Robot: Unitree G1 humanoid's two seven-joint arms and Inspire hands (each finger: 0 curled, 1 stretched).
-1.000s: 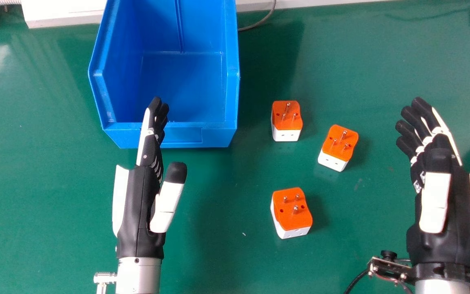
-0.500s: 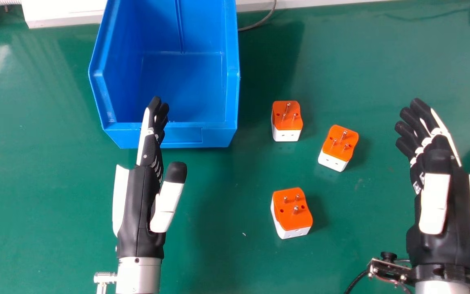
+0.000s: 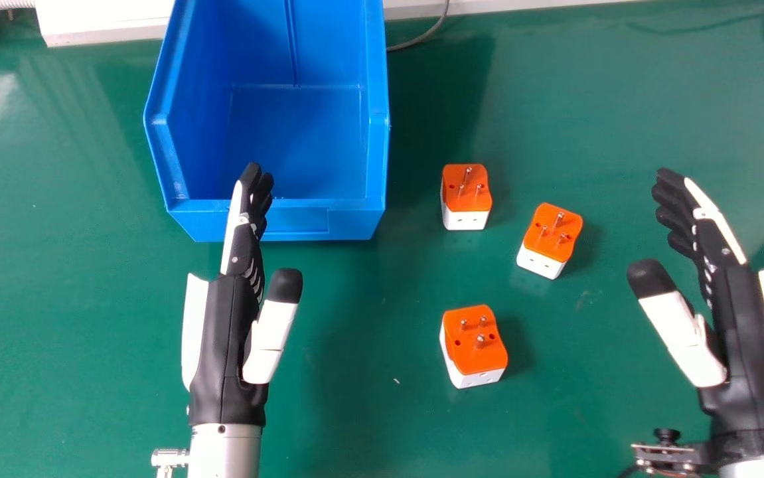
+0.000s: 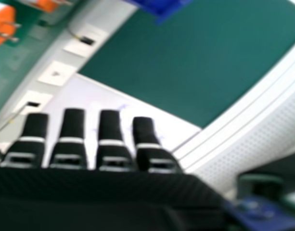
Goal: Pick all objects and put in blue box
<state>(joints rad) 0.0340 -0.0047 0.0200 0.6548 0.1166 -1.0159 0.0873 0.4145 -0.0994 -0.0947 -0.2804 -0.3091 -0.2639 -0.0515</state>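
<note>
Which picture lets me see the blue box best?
The head view: there the blue box shows its front, both sides and inside floor, though the left hand covers a bit of the front. The right hand view has a blue piece, cut off at the edge.

This is looking like a lab or workshop, though which is staying unclear: a smooth green work surface point(image 3: 355, 299) is carrying an open blue plastic box point(image 3: 355, 226), a grey cable point(image 3: 431, 30) is running behind it, and white socket plates point(image 4: 56, 73) are lining a pale strip, dark plugs point(image 4: 87, 41) sitting in some.
</note>
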